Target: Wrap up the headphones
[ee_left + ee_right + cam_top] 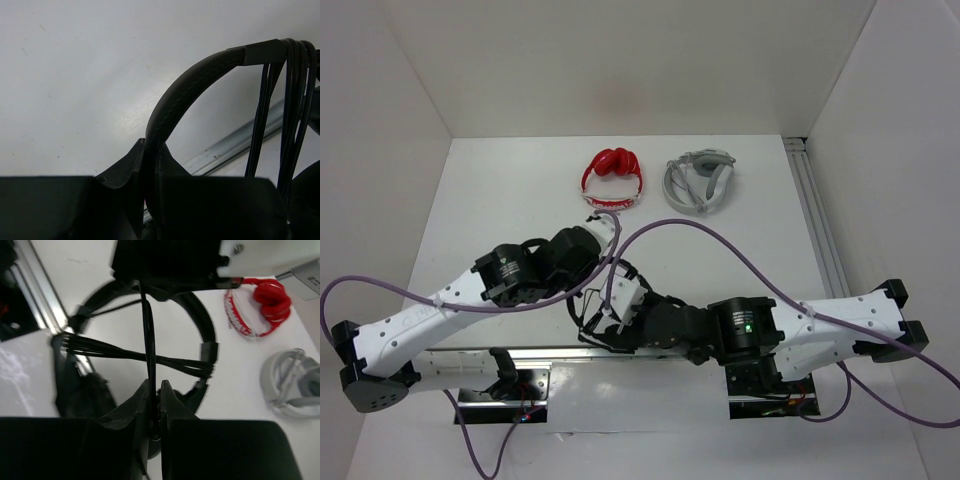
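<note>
White desk [500,200] fills the floor of a white-walled enclosure, and 2 arms reach in from its near edge to meet at the centre.

From above, the headphones [598,318] are only a dark tangle between the wrists, near the front edge. The wrist cameras show more.

The left wrist view has the left end effector [150,152] clamped on the textured black headband [185,95], which arches up and right. Several cable [295,100] strands hang over the band's far end. A metal rail [225,147] runs across the desk beneath.

The right wrist view has the right end effector [154,390] pinched together on 1 strand of the thin black cable [147,330], which runs straight up to the band. Other strands are wound side to side across the headband loop [207,335]. An earcup [82,395] sits low on the left.

Farther back, well apart from the arms, lie the red headphones [612,178] and, just to their right, the grey-white headphones [698,182].
</note>
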`<state>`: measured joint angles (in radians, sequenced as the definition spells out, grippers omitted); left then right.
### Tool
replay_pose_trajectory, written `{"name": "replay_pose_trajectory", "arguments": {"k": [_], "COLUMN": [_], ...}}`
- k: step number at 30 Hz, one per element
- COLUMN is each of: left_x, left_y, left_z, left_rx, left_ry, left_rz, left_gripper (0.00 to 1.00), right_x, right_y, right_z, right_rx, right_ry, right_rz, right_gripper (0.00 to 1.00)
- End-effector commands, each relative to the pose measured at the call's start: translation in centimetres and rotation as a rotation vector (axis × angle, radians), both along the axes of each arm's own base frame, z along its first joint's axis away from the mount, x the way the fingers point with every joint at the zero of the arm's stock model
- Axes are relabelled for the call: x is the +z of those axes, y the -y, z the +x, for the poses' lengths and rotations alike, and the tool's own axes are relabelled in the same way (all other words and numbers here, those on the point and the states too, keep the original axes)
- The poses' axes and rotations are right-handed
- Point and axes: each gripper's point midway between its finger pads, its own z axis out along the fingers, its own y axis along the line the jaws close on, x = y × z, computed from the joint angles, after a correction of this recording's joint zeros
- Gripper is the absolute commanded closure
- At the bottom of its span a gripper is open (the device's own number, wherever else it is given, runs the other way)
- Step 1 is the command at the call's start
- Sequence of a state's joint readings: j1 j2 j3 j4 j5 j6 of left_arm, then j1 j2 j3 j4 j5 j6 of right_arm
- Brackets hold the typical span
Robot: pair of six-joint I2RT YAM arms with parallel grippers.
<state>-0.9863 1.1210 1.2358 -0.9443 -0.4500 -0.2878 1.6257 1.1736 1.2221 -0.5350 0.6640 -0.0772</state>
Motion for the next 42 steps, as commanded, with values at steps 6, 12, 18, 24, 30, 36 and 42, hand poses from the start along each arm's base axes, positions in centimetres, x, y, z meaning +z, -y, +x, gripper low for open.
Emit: {"name": "replay_pose_trajectory", "arguments": {"k": [6,12,18,24,30,36,42], "left_x": [2.0,2.3,4.7,7.6,10.3,12.2,12.2], "left_y": [1.8,3.1,3.2,2.1,1.3,0.9,0.8], "left_z": [-4.5,-7.1,-7.7,-7.9,-7.8,-8.0,-7.7], "left_rx": [-0.190,-0.332,-0.374,-0.364,-0.354,-0.359,-0.327], "left_ry": [-0.118,-0.189,-0.170,-0.119,-0.064,-0.029,-0.030], "left_rz": [-0.083,-0.141,-0.202,-0.235,-0.275,-0.318,-0.313], "left_gripper": [1.00,1.00,1.00,1.00,1.00,1.00,1.00], "right_x": [1.8,2.0,2.4,2.6,2.5,2.6,3.3], "right_y": [3.9,6.7,8.2,8.3,8.5,8.3,8.3], "right_z": [3.2,4.2,4.7,5.2,6.5,7.0,7.0], "right_rx": [-0.179,-0.236,-0.291,-0.326,-0.383,-0.391,-0.384], "right_ry": [0.180,0.221,0.236,0.224,0.211,0.186,0.172], "right_rz": [-0.092,-0.088,-0.041,-0.001,0.035,0.068,0.114], "right_gripper": [1.00,1.00,1.00,0.98,0.94,0.82,0.59]}}
